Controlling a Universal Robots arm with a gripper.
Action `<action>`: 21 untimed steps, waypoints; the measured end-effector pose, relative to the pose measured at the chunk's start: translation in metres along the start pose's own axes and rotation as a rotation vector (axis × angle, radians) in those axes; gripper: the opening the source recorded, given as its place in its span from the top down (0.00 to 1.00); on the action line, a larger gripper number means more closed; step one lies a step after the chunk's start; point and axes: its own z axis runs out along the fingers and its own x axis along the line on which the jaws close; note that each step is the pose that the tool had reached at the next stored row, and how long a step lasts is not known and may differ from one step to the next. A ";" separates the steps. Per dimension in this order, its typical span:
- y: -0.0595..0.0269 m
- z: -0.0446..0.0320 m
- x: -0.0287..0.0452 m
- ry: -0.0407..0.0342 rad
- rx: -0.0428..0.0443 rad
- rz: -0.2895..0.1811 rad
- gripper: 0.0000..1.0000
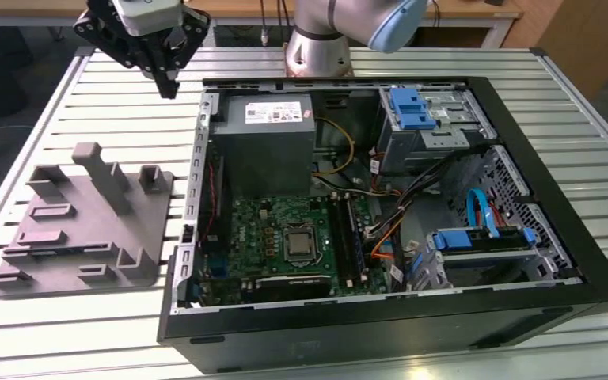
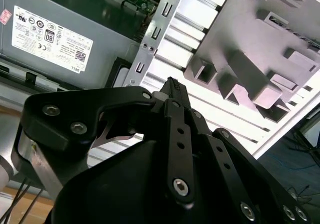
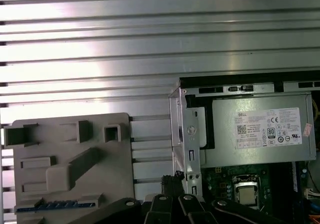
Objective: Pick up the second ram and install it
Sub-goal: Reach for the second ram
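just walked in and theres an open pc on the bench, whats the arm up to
A single robot arm is working beside an open computer case that lies on a slatted metal table. Its gripper hangs in the air over the table, between the grey plastic fixture and the case's corner. Its fingers are shut, with nothing visible between them. Inside the case the green motherboard lies exposed.

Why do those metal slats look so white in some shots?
Glare, most likely: in the first wrist view bright bands cross the slatted table; in the second wrist view the slats beside the grey fixture wash out white while the gripper in front looks dark; in the exterior view the light is uneven, with shade inside the computer case.
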 end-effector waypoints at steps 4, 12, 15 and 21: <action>-0.0007 0.0000 0.0091 0.0000 -0.0001 0.000 0.90; -0.0020 0.0001 0.0263 0.0000 0.0000 0.000 0.90; -0.0024 0.0004 0.0309 0.0000 0.0000 0.000 0.90; -0.0031 0.0012 0.0399 0.0000 0.0000 0.000 0.90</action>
